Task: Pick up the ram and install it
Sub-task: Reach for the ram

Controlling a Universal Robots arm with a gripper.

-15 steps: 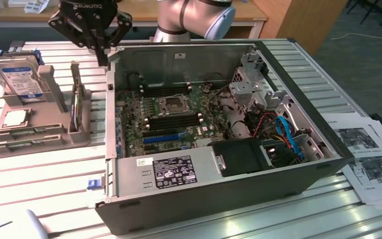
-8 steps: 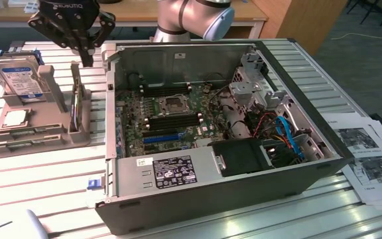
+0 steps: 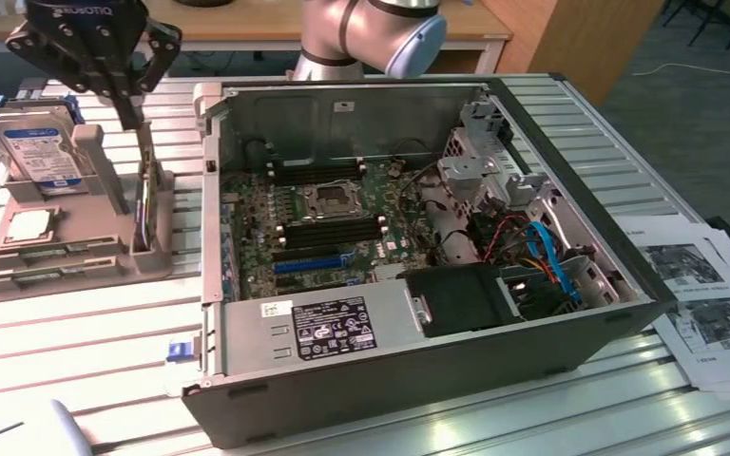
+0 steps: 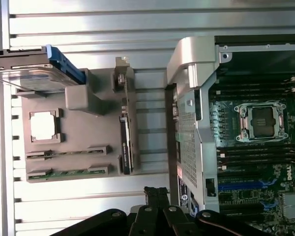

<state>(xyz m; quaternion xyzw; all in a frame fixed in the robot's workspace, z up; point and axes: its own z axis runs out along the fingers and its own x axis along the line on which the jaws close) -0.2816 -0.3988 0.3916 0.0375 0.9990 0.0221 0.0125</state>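
A: Gripper state?
B: Black two-finger gripper [image 4: 156,194] — fingers pressed together, nothing between them. It hangs up above the grey moulded parts tray [image 4: 83,137], touching nothing.
A: Ram?
B: Long thin green circuit-board stick [image 4: 69,172], seated in the tray's outermost slot. That's the end away from the silver-and-blue hard drive [image 3: 42,152], just past the square silver processor chip [image 4: 43,125]. Not picked up. The slot beside it looks filled too, can't tell with what.
A: Handling?
B: Light, stiff, thin — likely fragile at the chips and along the contact edge. I'd pinch the two flat faces near mid-length, where the top edge stands out of the slot. There's little to grab, so slipping or tilting is a risk.
A: Target?
B: Black slot rails [image 3: 330,231] beside the processor socket, inside the open grey computer case [image 3: 378,366], well apart from the tray.
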